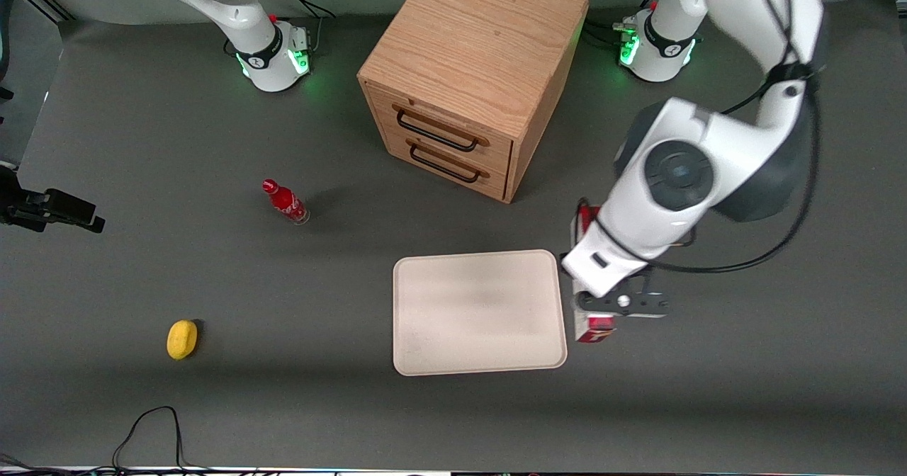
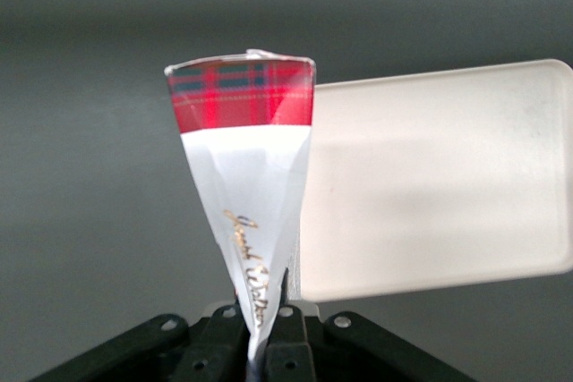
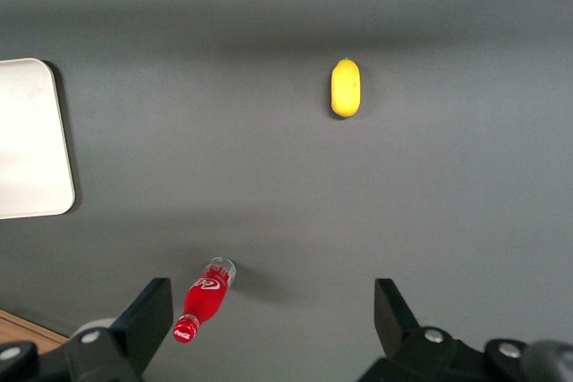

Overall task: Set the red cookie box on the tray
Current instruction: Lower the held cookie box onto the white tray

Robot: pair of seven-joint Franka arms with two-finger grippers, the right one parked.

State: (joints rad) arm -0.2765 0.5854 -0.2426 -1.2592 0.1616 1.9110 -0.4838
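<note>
Fingers point(image 2: 260, 333) around red cookie box point(image 2: 243, 194)

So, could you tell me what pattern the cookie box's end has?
Red tartan plaid above white, clearest in the left wrist view on the red cookie box.

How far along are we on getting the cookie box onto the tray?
Grasp looks done: the gripper is shut on the red cookie box, beside the tray on the working arm's side. The tray has nothing on it. Left: carry the box over the tray, lower and release.
</note>
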